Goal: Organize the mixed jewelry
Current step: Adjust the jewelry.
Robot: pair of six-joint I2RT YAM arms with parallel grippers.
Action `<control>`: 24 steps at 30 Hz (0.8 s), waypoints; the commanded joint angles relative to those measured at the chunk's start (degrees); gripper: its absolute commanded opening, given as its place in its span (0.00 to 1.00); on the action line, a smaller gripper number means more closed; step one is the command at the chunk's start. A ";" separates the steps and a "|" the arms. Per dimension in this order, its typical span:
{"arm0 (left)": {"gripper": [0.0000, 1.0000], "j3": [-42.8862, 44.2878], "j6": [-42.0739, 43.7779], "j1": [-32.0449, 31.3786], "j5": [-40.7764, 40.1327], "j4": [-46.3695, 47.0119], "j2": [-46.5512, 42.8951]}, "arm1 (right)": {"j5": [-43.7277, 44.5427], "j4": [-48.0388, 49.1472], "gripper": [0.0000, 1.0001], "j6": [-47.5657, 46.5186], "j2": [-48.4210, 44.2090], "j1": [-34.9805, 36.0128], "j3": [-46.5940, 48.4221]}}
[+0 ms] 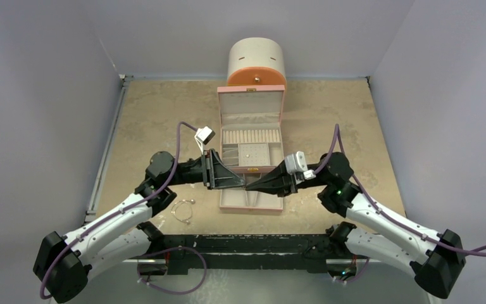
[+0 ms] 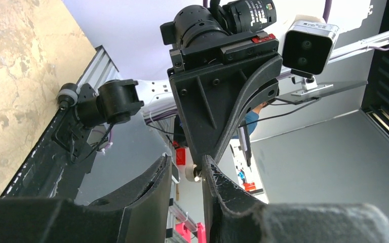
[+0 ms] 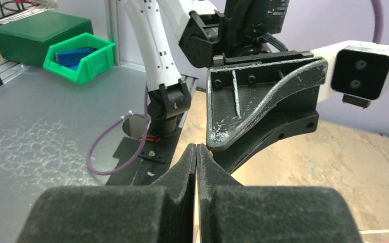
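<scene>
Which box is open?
The pink jewelry box: its lid stands up, showing the compartments inside. The round cream-and-orange cabinet behind it has its drawer pushed in.

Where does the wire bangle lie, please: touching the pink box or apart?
Apart: the top view shows bare tabletop between the wire bangle and the pink box.

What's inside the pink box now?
At the back, ring rolls; one tiny speck, maybe a stud, in the middle compartment. The left gripper and right gripper partly cover the front trays; what shows looks empty.
</scene>
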 commanded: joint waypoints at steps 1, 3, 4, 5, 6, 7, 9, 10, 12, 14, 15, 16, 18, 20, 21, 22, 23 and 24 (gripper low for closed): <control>0.27 1.37 1.76 0.15 1.50 1.35 -1.32 | -3.45 -0.56 0.00 1.18 0.45 0.36 3.11; 0.27 1.24 1.76 0.16 1.63 1.33 -1.56 | -3.31 -0.76 0.00 1.19 0.48 0.36 3.11; 0.27 1.20 1.76 0.17 1.73 1.50 -1.71 | -3.26 -0.69 0.00 1.19 0.43 0.32 2.98; 0.27 1.18 1.69 0.15 1.82 1.58 -1.84 | -3.21 -0.55 0.00 1.19 0.35 0.31 2.99; 0.27 1.14 1.61 0.17 1.91 1.74 -1.96 | -3.21 -0.59 0.00 1.13 0.26 0.36 2.98; 0.27 1.10 1.59 0.10 2.00 1.85 -2.12 | -3.16 -0.57 0.00 0.93 0.17 0.36 2.89; 0.27 1.14 1.42 0.03 2.15 2.10 -2.32 | -2.97 -0.74 0.00 0.59 -0.11 0.36 2.90; 0.27 1.11 1.39 -0.03 2.26 2.21 -2.40 | -3.03 -0.69 0.00 0.46 -0.32 0.36 2.86; 0.28 1.06 1.42 -0.04 2.29 2.11 -2.42 | -3.39 -0.47 0.00 0.23 -0.49 0.36 2.87; 0.30 0.95 1.42 -0.06 2.28 2.15 -2.34 | -4.20 0.06 0.00 0.29 -0.51 0.36 2.99; 0.31 0.93 1.46 -0.13 2.24 2.14 -2.27 | -4.79 0.29 0.00 0.23 -0.50 0.36 3.13; 0.32 0.95 1.42 -0.09 2.19 2.08 -2.18 | -5.32 0.54 0.00 0.23 -0.49 0.36 3.26; 0.34 1.05 1.35 -0.17 2.10 2.24 -2.01 | -5.81 0.64 0.00 -0.36 -0.56 0.45 3.41; 0.36 1.05 1.32 -0.26 2.19 2.33 -1.96 | -6.12 0.72 0.00 -1.26 -0.58 0.45 3.58; 0.37 0.98 1.36 -0.31 2.20 2.37 -1.78 | -6.47 0.69 0.00 -1.73 -0.58 0.43 3.71; 0.37 0.89 1.31 -0.41 2.27 2.60 -1.71 | -6.61 0.75 0.00 -2.24 -0.50 0.43 3.78; 0.37 0.89 1.20 -0.55 2.33 2.95 -1.55 | -6.75 0.84 0.00 -2.69 -0.50 0.45 3.84; 0.38 0.86 1.04 -0.78 2.41 3.25 -1.40 | -7.04 1.00 0.00 -2.83 -0.44 0.52 3.84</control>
